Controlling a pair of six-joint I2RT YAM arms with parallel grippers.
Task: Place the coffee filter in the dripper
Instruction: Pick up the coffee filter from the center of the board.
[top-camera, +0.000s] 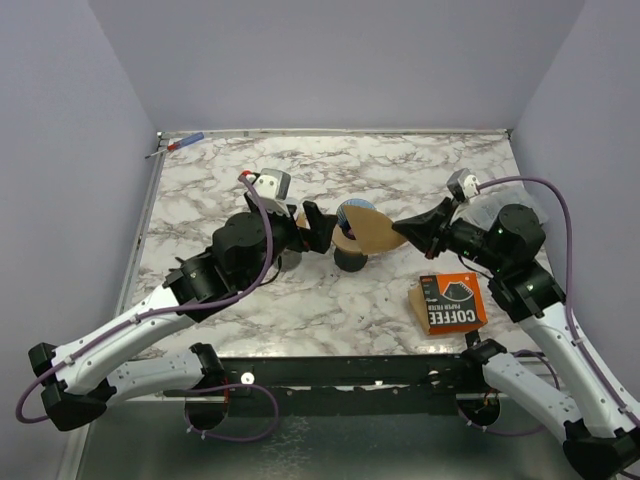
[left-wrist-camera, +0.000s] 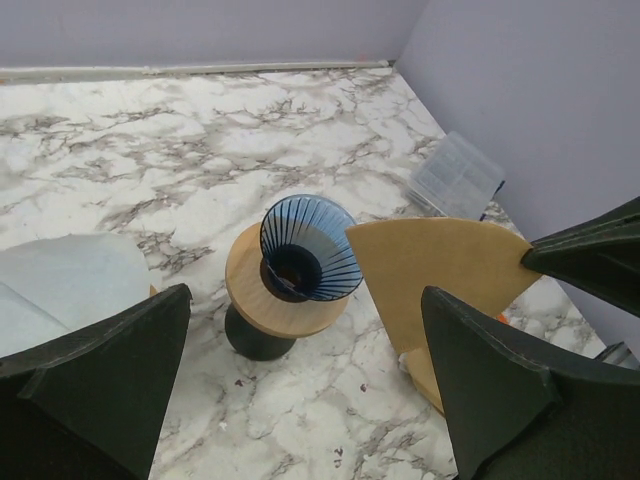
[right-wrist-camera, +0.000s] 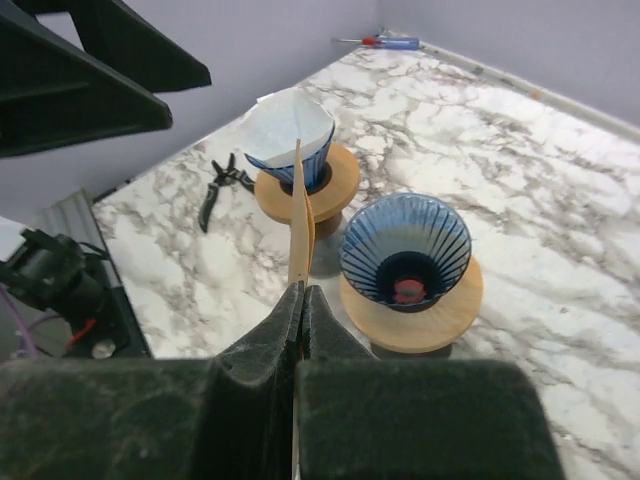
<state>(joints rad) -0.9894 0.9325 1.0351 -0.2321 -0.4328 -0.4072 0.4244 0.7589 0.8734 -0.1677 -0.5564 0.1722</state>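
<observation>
Likely a robot lab: plain walls (top-camera: 330, 60) enclosing marble tabletop (top-camera: 400, 170).

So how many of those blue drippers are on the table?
2. An empty dripper stands beside the brown filter held by the right gripper; a second dripper, holding a white filter, stands to its left. Others may be hidden.

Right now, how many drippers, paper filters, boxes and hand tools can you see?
Drippers: 2 (empty dripper, lined dripper)
Filters: 2 (brown filter, white filter)
Boxes: 1 (coffee box)
Hand tools: 2 (screwdriver, pliers)
Total: 7
</observation>
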